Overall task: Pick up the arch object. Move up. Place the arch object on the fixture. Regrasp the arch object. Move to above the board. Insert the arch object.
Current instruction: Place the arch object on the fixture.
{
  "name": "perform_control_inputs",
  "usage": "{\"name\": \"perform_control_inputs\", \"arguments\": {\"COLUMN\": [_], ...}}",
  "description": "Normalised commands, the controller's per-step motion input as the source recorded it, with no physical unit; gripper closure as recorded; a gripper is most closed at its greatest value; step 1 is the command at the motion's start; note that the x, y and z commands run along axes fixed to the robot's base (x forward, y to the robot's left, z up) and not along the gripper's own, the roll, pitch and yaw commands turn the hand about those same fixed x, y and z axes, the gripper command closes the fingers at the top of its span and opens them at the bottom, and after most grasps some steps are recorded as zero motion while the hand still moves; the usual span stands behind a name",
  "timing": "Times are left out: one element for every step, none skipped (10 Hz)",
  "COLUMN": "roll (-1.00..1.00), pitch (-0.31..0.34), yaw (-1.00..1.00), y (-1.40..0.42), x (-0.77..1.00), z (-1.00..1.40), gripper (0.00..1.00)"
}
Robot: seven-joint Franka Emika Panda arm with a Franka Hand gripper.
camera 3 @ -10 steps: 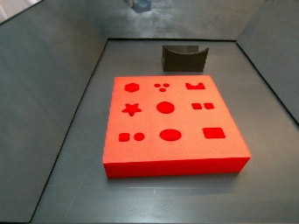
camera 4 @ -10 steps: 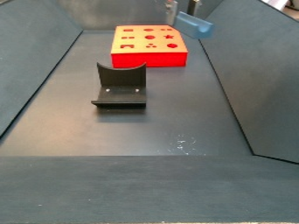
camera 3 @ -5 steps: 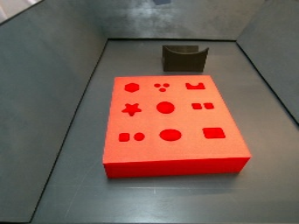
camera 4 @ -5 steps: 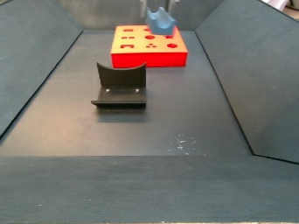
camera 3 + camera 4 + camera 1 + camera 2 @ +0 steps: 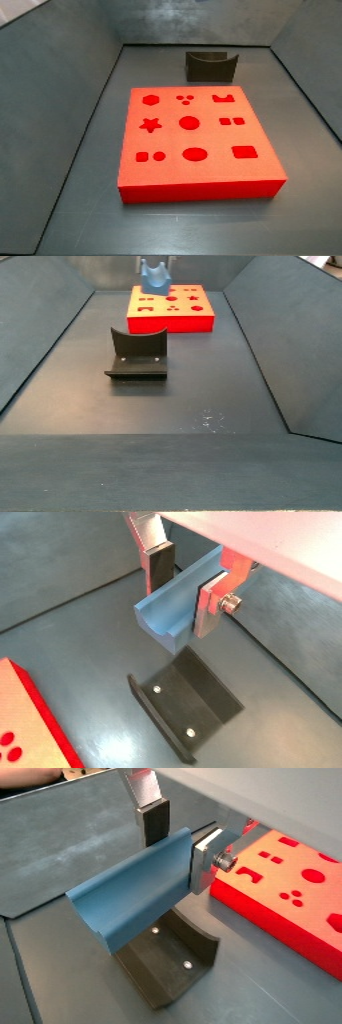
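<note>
Tool (image 5: 185, 587) grips arch object (image 5: 175, 600) above fixture (image 5: 189, 700).

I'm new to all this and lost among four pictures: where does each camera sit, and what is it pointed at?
Wrist view: rides the arm, looks down past the hand gripping the arch object at the fixture.
Wrist view: same, with the board beside.
Side view: high, faces board, fixture beyond; no hand visible.
Side view: opposite end, fixture nearer, hand above.
All share the fixture.
</note>
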Motion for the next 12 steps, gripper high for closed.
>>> {"name": "perform_control_inputs", "arguments": {"roll": [0.00, 0.01, 0.01, -1.00, -1.00, -1.00, -1.00, -1.00, -1.00, -1.00, -1.00, -1.00], "pitch": [0.116, 0.139, 0.150, 0.217, 0.214, 0.201, 0.207, 0.192, 0.173, 0.154, 0.154, 0.149], "yaw": [-0.05, -0.04, -0.04, -0.19, -0.19, -0.20, -0.20, -0.21, -0.22, -0.23, -0.24, -0.25], "y": [0.08, 0.06, 0.05, -0.28, -0.28, -0.11, -0.05, 0.00, 0.01, 0.02, 0.03, 0.04], "x": [1.00, 0.94, 0.85, 0.29, 0.25, 0.18, 0.08, -0.02, -0.02, 0.02, 0.05, 0.07], "z": [0.03, 0.02, 0.01, -0.41, -0.39, -0.22, -0.09, -0.04, -0.03, -0.03, -0.02, -0.01], "gripper": [1.00, 1.00, 1.00, 1.00, 1.00, 1.00, 1.00, 1.00, 1.00, 1.00, 1.00, 1.00]}}
